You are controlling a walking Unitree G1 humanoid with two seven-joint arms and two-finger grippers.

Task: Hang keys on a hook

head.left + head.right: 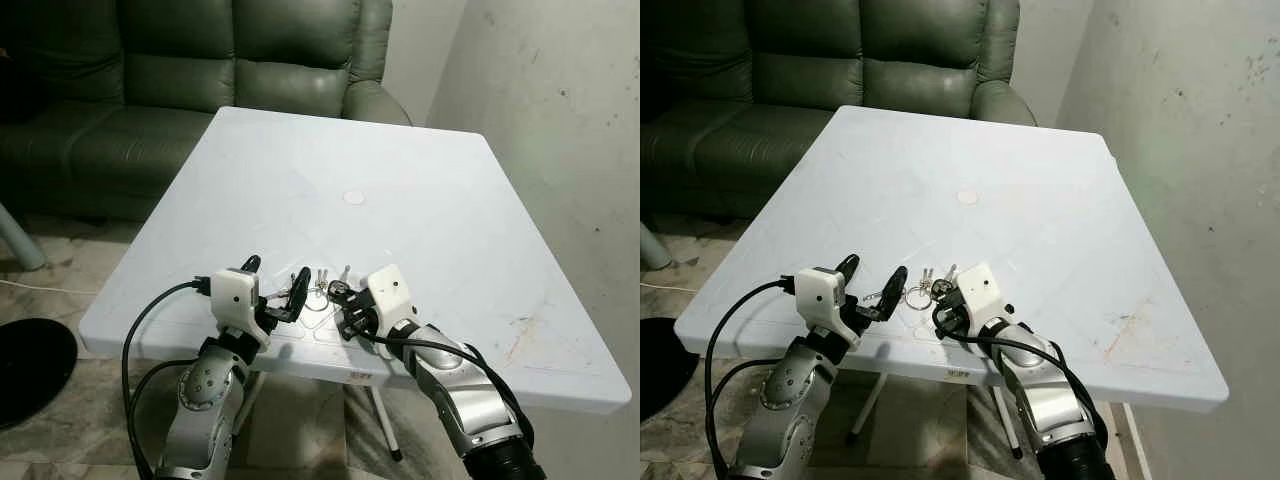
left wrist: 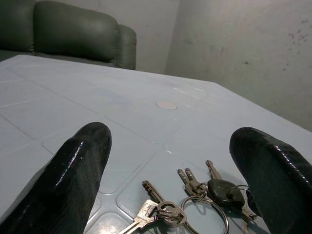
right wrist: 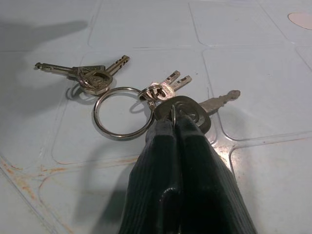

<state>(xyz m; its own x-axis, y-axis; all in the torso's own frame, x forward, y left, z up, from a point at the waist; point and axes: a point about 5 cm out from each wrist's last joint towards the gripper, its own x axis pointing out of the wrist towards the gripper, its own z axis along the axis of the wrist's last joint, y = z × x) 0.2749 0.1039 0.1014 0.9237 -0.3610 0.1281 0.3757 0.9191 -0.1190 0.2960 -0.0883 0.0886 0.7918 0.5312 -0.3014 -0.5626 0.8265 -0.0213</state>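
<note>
A bunch of keys on a large metal ring lies on the white table near its front edge. It holds several silver keys and one key with a black head. My right gripper is shut, pinching the bunch at the black key head, low on the table top. To the left of the keys my left gripper stands open, its two black fingers spread wide, and the keys lie just ahead of it.
A dark green sofa stands behind the table. A bare wall runs close along the right. A small white round disc sits mid-table. Rust stains mark the front right. A black round object lies on the floor at left.
</note>
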